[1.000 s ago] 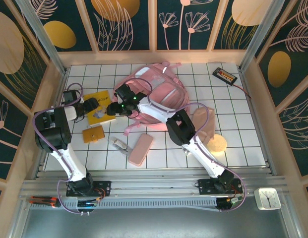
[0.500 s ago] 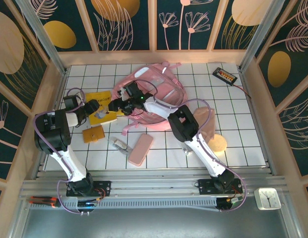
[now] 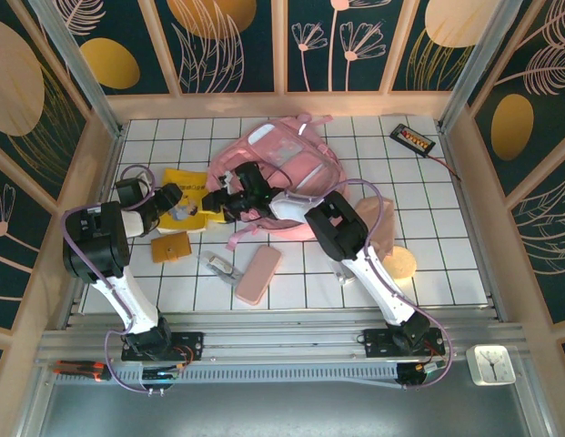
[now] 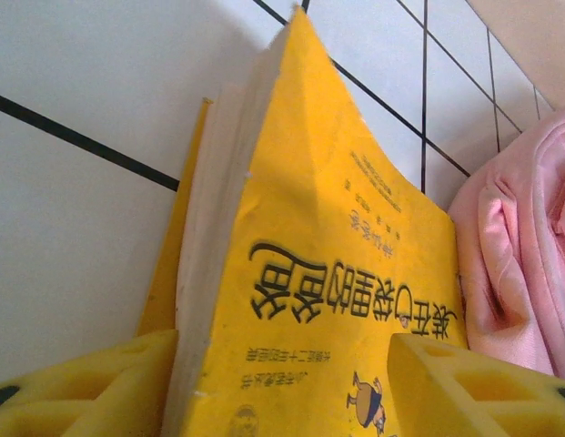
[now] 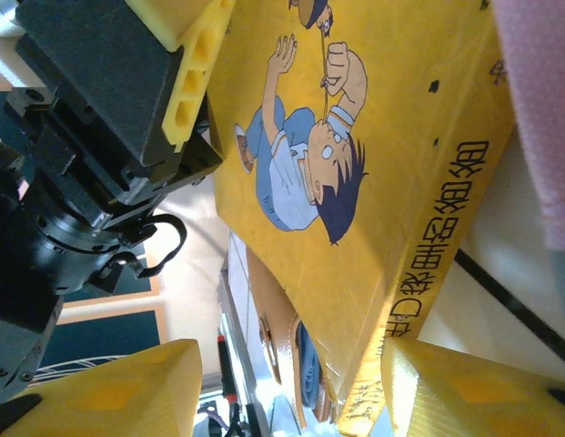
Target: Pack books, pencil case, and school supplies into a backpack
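The bright yellow book (image 3: 186, 187), thick and with a cartoon boy on its cover, lies on the left part of the white gridded tabletop (image 3: 428, 209), about midway between the far and near edges. I have the left gripper (image 3: 173, 198) on its left side. In the left wrist view the yellow fingers (image 4: 91, 387) stand on either side of the tilted book, but I cannot tell whether they are actually biting it. The right gripper (image 3: 218, 206) meets the book from the other side. In the right wrist view its jaws are spread, with the book's corner between them and a gap beside one finger. The large soft pale pink backpack (image 3: 296, 164) sits at the middle toward the far edge, just beside the book, and my right arm lies across its front. Toward the near edge are a small orange-brown square pad (image 3: 171, 246), a silver-grey metal clip (image 3: 223, 267) and the slim salmon-pink pencil case (image 3: 257, 275), all apart from the book. A black slab (image 3: 413, 138) with an orange label is in the far right corner, and a beige disc (image 3: 398, 262) lies to the right.
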Motion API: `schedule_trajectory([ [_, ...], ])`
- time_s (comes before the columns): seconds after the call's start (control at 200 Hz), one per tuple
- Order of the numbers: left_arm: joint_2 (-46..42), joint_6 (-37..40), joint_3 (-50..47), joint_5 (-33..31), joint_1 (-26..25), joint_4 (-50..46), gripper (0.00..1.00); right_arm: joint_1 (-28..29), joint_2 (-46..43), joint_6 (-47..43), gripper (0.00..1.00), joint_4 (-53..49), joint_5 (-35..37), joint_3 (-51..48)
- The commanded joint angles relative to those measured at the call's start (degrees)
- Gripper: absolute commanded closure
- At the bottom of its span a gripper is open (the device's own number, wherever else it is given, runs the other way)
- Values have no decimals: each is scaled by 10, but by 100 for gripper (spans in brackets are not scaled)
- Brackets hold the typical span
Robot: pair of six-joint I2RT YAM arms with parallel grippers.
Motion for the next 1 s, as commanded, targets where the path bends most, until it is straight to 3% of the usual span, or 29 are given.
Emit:
schedule_trajectory([
  [0.0,27,-81,-41,200,-41,-75,50,37,-39,28,47,109,-11,-12],
  [0.32,-4,-80,-35,215,-35,-95,100,21,-71,-68,40,-34,49,-39],
  [0.58,-64,-114,-16,245,-24,-97,100,1,-109,-238,30,-299,159,7],
  [0.866,-143,-248,-24,279,-23,15,100,-35,-209,-247,23,-322,195,-71],
  [0.991,-153,-266,-46,284,-23,45,100,-47,-217,-258,23,-347,185,-80],
])
